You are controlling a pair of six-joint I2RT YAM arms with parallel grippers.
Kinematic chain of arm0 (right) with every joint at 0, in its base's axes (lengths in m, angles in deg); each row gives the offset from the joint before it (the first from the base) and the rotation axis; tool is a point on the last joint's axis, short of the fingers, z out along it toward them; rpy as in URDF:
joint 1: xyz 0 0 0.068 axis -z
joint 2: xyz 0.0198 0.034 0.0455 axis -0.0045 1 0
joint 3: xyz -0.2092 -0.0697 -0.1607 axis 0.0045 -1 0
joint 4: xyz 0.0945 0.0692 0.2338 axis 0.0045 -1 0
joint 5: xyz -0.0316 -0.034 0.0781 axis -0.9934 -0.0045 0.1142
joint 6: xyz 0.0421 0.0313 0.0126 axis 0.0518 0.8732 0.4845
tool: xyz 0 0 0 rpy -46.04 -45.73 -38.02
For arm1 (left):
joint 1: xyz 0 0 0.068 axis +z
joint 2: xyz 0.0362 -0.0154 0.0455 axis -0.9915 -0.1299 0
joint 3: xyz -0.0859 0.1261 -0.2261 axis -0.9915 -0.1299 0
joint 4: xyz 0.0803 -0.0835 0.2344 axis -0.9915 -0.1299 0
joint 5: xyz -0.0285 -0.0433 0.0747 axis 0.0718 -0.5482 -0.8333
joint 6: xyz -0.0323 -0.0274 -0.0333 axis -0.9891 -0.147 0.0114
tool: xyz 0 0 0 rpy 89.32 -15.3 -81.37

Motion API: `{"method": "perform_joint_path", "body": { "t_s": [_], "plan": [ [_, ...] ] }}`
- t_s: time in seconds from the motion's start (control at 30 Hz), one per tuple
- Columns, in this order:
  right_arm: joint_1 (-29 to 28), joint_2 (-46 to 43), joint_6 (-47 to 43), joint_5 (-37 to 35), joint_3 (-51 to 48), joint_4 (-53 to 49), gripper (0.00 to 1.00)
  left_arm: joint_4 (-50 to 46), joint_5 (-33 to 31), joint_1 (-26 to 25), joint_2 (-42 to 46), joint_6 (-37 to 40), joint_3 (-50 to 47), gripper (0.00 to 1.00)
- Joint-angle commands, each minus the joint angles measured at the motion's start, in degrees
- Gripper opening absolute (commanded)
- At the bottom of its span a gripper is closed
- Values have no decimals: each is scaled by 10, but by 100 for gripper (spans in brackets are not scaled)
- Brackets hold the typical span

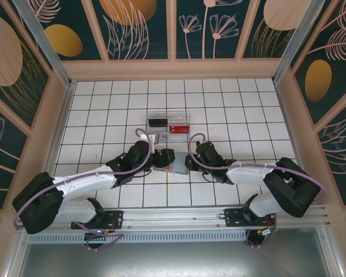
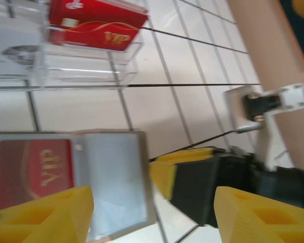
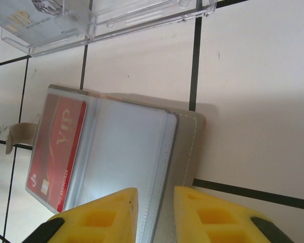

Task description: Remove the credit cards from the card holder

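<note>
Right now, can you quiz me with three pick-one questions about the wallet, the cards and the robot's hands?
1. Where is the clear tray?
A on the wallet
B past the wallet, farther from the robot
C under the wallet

2. What colour is the card in the wallet?
A blue
B red
C green

3. How is the left hand?
A open
B shut on a card
C shut on the tray

Answers:
1 B, bare tile lies between tray and wallet.
2 B, its red face reads VIP.
3 A, its yellow fingers stand wide apart.
</note>
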Motion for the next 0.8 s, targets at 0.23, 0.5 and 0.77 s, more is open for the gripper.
{"method": "perform_joint_path", "body": {
  "t_s": [0.23,0.5,0.77],
  "plan": [
    [-28,-17,10,18,19,25,26,-14,-57,38,-43,40,-33,35],
    [-39,30,43,64,58,72,17,-3,-65,52,-91,60,-16,24],
    [-39,88,72,91,86,90,16,26,-45,53,-127,46,-30,23]
  ]
}}
